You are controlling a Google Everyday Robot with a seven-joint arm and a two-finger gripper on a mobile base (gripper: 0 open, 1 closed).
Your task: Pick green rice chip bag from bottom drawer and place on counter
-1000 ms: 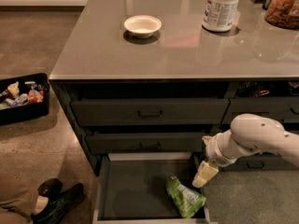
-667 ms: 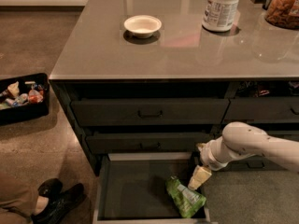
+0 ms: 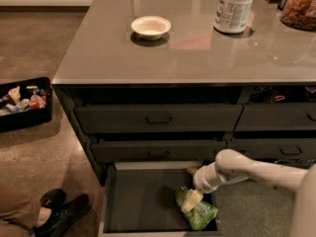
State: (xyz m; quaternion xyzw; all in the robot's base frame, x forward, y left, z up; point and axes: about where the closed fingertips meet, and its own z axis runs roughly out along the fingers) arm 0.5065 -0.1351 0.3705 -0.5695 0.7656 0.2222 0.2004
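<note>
- Down low, the bottom drawer (image 3: 140, 201) stood pulled open at the foot of the dark cabinet, showing a flat dark floor.
- The green rice chip bag (image 3: 203, 214) lay crumpled in the drawer's front right corner, close to the right wall.
- The gripper (image 3: 191, 201), on a pale arm (image 3: 256, 170) reaching in from the right, was still coming down above the bag's upper left part. It was spread, not closed on the bag.
- The bag looked light, soft and crinkly. Its thin glossy film would probably slide under a loose pinch and buckle under a hard one.
- The chips inside were likely brittle, so a squeeze across the puffed middle risked crushing them.
- A raised fold or the sealed top edge seemed the safest place to take hold, since the film there was doubled and stood clear of the floor.
- The counter (image 3: 187, 53) above held a white bowl (image 3: 151, 26) and a white canister (image 3: 236, 8), well apart.
</note>
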